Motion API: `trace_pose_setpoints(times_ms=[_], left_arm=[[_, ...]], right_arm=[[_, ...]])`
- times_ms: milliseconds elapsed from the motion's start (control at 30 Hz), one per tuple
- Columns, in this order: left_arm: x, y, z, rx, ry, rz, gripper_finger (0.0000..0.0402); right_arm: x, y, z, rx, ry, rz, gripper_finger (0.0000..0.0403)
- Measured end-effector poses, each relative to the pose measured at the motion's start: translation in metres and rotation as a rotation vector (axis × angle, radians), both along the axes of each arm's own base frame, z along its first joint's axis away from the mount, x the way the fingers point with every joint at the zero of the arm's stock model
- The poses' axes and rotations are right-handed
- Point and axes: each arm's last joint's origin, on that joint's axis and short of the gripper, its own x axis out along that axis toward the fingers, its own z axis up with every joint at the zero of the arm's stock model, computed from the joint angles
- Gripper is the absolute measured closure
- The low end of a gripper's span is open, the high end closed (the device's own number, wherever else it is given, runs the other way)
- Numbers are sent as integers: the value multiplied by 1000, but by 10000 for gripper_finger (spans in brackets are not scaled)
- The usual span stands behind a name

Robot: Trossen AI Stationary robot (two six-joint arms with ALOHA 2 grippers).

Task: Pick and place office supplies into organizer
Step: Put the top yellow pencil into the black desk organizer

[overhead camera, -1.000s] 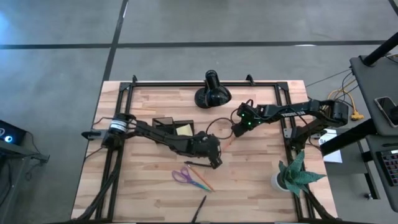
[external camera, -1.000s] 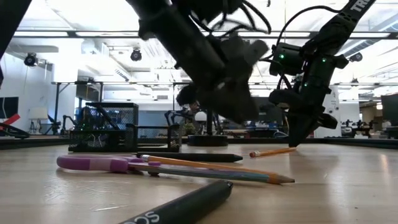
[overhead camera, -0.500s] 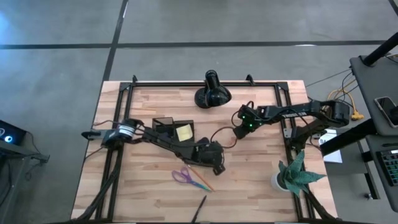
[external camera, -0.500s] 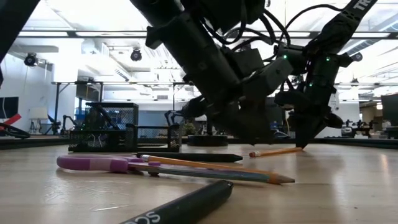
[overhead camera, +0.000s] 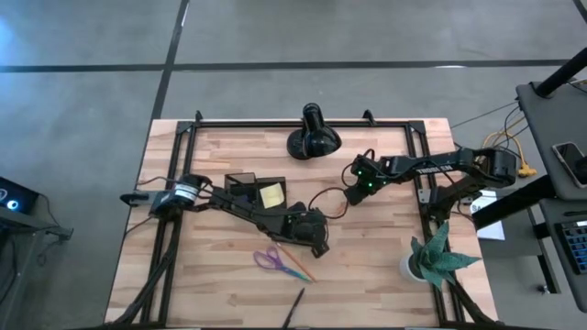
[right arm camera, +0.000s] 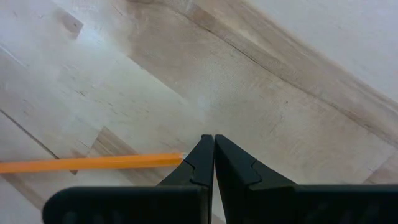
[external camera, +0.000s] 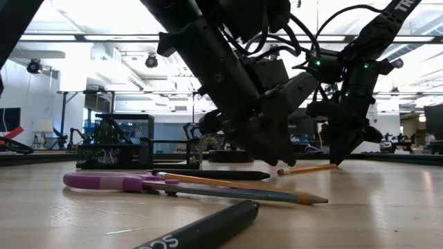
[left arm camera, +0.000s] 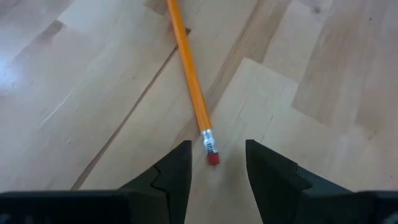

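Observation:
A thin orange pencil (left arm camera: 189, 74) lies flat on the wooden table, near its middle. My left gripper (left arm camera: 217, 149) is open and low over the pencil's eraser end (left arm camera: 212, 158), one finger on either side and not touching it. My right gripper (right arm camera: 213, 142) is shut and points steeply down at the pencil's other end (right arm camera: 177, 160). The black organizer (overhead camera: 255, 191) stands at the left of the table's middle, with a yellow sticky-note pad (overhead camera: 271, 194) in it. Purple-handled scissors (overhead camera: 269, 258) and a black pen (external camera: 208, 174) lie nearer the front. My right gripper's shut fingers (right arm camera: 199, 158) stand right at the pencil's end (right arm camera: 177, 160), coming from above. The pencil stops at the outer side of one finger, and I cannot tell whether the two touch.
A black dome lamp (overhead camera: 314, 137) stands at the table's far edge and a green plant in a white pot (overhead camera: 431, 257) at the near right. A second pencil (external camera: 242, 190) lies by the scissors. A black marker (overhead camera: 293, 307) lies at the near edge.
My left gripper has sunk toward the table and come up to the pencil's eraser end, staying open. The pencil lies where it was.

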Motion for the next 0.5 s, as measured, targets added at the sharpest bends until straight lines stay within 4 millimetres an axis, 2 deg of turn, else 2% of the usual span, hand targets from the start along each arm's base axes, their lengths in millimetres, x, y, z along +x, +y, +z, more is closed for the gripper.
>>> trace_pose_setpoints(times_ms=[500], left_arm=[[2,13,-2,-17,-17,20,269]], right_arm=[[0,0,4,-6,-27,-3,394]])
